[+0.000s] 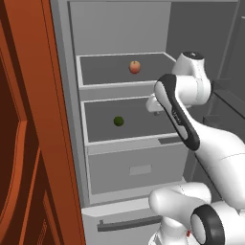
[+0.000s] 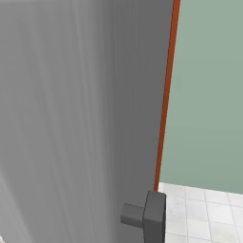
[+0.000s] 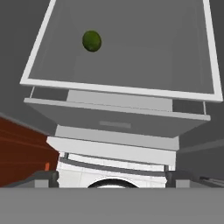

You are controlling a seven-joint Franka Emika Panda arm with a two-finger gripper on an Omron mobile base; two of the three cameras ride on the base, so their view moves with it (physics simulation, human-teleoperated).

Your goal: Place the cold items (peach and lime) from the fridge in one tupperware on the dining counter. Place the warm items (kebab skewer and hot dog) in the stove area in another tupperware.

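The fridge (image 1: 119, 28) stands open in front of me. On its upper shelf lies the orange-red peach (image 1: 135, 67). One shelf lower rests the dark green lime (image 1: 118, 121), also seen in the hand view as the lime (image 3: 92, 40) at the shelf's far left. My hand (image 1: 154, 102) hovers at the right front of the lime's shelf, largely hidden behind the arm. In the hand view my gripper (image 3: 114, 178) is open, its dark fingertips (image 3: 43, 177) set wide apart with nothing between them, well short of the lime. Tupperware, counter, stove, skewer and hot dog are out of view.
A red-brown cabinet side (image 1: 33, 143) flanks the fridge on the left. Below the shelves sits a pale grey drawer (image 1: 139, 170). The right base view faces the grey fridge door (image 2: 80, 118) with a dark handle block (image 2: 147, 216), then a green wall (image 2: 209, 95) and tiled floor.
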